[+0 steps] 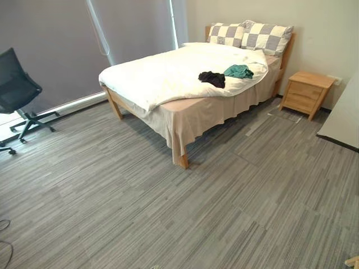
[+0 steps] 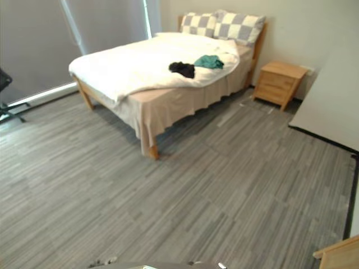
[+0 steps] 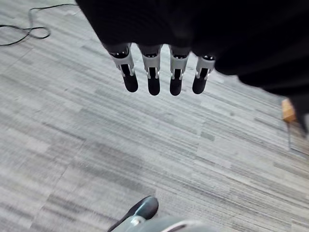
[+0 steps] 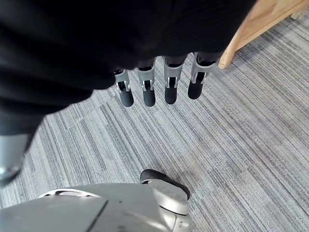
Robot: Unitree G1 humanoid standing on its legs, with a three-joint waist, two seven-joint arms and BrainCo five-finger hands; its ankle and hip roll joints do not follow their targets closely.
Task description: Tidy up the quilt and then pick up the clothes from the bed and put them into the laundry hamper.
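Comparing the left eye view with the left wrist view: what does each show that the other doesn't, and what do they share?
Left eye view: the wooden bed with its rumpled white quilt, a black garment and a teal garment lying on it, checked grey-and-white pillows, a wooden nightstand and a black office chair. Left wrist view: the left hand, fingers straight, holding nothing, hanging above the floor. Shared: the grey striped carpet floor.

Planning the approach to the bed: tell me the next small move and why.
Probably walk forward toward the bed. It stands across the floor, with the white quilt rumpled and the black garment and green garment lying on it, while the left robot hand and right robot hand hang open over bare floor.
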